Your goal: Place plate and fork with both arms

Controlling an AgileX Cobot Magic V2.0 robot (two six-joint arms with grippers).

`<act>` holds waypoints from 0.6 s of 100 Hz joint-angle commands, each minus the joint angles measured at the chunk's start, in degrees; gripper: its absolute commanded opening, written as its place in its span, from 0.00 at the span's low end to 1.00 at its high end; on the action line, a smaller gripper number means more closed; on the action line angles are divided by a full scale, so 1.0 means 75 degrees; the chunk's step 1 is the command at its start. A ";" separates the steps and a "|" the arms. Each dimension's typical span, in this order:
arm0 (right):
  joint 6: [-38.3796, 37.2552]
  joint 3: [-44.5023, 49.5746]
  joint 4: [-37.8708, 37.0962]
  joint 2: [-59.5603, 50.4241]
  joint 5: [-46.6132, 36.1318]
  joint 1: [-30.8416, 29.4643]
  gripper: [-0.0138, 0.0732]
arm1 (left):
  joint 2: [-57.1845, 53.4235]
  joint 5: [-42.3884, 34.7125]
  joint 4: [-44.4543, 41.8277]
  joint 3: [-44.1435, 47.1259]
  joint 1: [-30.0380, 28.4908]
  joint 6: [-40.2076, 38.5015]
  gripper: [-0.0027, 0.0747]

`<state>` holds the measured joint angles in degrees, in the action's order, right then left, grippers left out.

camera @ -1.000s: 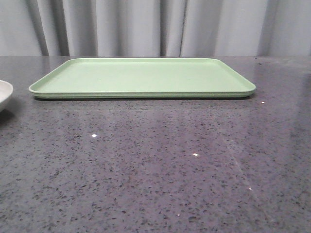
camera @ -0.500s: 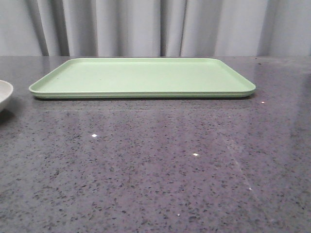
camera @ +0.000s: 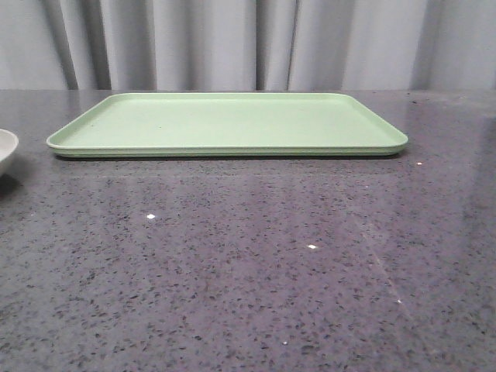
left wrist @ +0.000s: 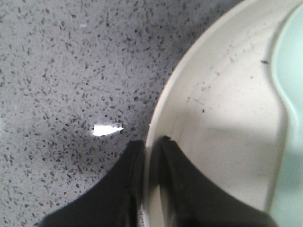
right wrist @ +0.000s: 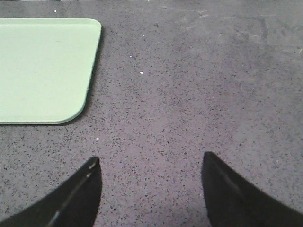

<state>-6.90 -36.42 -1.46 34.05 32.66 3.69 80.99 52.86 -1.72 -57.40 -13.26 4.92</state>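
Speckled grey stone is spreading out under everything, the table point(camera: 248, 263) shining with a few bright glints, and a light green tray point(camera: 229, 124) is lying flat on it toward the curtain point(camera: 248, 43) at the back. The off-white plate point(camera: 6, 149) is sitting on the table at the far left, close to the tray's near corner and mostly cut off by the edge of the front view. The left gripper point(left wrist: 150, 156) is pinching that plate's rim, one dark finger outside on the table side and the other inside the dish, closed narrowly on it. Something pale green is lying inside the plate, too cropped to name. The right gripper point(right wrist: 150, 189) is hanging over bare table just beside the tray's corner, its fingers spread wide and holding nothing.
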 commanded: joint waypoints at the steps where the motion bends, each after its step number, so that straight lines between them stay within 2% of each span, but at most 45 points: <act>1: 0.0007 -0.0257 -0.0038 0.0067 -0.0493 -0.0048 0.70 | -0.0193 -0.0099 -0.0100 -0.0193 -0.0025 -0.0010 0.01; 26: 0.0007 -0.0257 -0.0038 0.0067 -0.0493 -0.0048 0.70 | -0.0207 0.0212 0.0369 -0.0193 -0.0211 0.0056 0.01; 46: 0.0007 -0.0257 -0.0038 0.0067 -0.0493 -0.0048 0.70 | -0.0354 0.0373 0.2014 -0.0193 -0.0894 0.1239 0.01; 60: 0.0007 -0.0257 -0.0038 0.0067 -0.0493 -0.0048 0.70 | -0.0663 0.0403 0.2190 -0.0193 -0.1056 0.1381 0.01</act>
<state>-6.90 -36.42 -1.46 34.05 32.74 3.69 79.00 56.42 12.79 -57.62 -20.68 14.03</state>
